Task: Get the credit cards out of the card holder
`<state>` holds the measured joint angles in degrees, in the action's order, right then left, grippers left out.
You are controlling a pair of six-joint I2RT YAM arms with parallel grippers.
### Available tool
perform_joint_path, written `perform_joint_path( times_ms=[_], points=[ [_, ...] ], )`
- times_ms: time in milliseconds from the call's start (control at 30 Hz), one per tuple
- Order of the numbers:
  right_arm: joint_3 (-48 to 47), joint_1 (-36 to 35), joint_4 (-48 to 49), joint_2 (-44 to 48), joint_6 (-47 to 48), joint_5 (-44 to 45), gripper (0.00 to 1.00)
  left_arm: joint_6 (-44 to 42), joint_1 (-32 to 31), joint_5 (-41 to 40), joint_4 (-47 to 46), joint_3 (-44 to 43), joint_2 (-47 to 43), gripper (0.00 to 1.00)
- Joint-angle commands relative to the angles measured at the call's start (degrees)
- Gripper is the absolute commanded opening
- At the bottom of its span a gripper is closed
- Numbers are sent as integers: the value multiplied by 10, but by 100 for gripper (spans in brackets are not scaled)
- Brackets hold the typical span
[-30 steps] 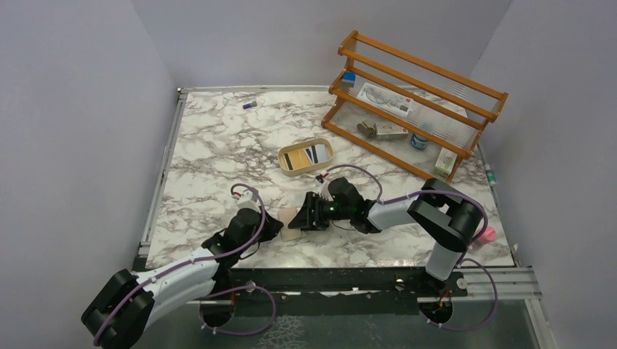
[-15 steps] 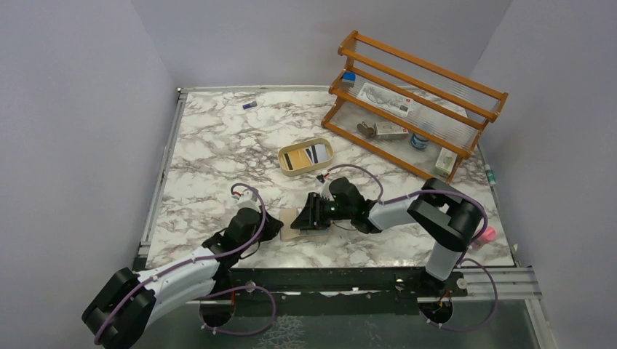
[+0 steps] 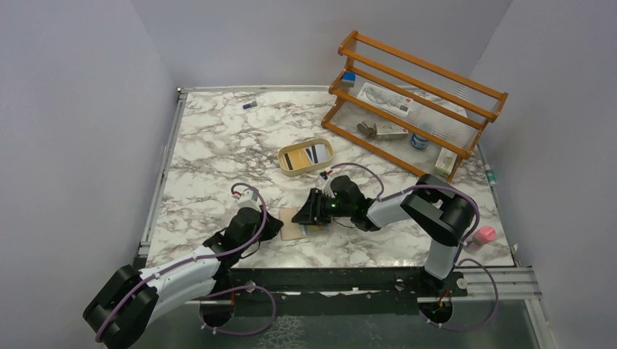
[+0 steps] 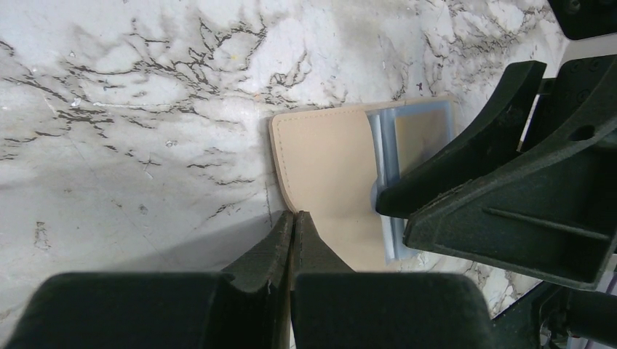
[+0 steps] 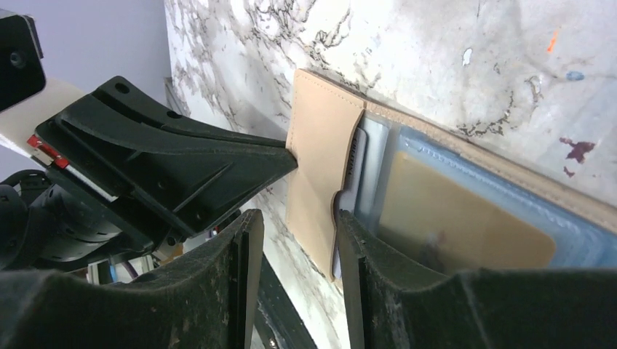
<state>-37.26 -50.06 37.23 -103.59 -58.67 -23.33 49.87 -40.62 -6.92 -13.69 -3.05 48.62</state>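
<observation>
The beige card holder (image 3: 291, 224) lies open on the marble table between the two arms. In the left wrist view its beige flap (image 4: 327, 167) faces up, with a pale blue card (image 4: 385, 138) sticking out of the pocket. In the right wrist view a whitish-blue card (image 5: 367, 156) sits in the pocket beside a clear window over a tan card (image 5: 466, 218). My left gripper (image 4: 293, 216) is shut, its tip touching the holder's near edge. My right gripper (image 5: 295, 240) is open, low over the holder, one finger against the card's edge.
An oval tan tray (image 3: 321, 163) holding cards sits behind the holder. A wooden rack (image 3: 415, 102) with small items stands at the back right. A pink object (image 3: 484, 234) lies at the right edge and a small blue item (image 3: 249, 105) at the back left.
My right gripper has shifted slightly to the back over the holder, and the holder lies flatter. My left arm has barely moved.
</observation>
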Motion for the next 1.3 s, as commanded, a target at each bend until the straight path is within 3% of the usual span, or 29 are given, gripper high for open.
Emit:
perform_joint_path(
  times_ms=[0, 533, 833, 1267],
  points=[
    [-15, 2, 48, -26, -12, -3, 46, -10, 1, 7, -9, 1, 4, 0],
    [15, 26, -66, 53, 51, 92, 55, -19, 1, -10, -1, 7, 11, 0],
    [23, 23, 9, -1, 26, 52, 54, -7, 1, -3, -43, 15, 68, 0],
    [24, -8, 44, -26, -12, 33, 54, 5, 1, -6, -81, 26, 119, 0]
  ],
)
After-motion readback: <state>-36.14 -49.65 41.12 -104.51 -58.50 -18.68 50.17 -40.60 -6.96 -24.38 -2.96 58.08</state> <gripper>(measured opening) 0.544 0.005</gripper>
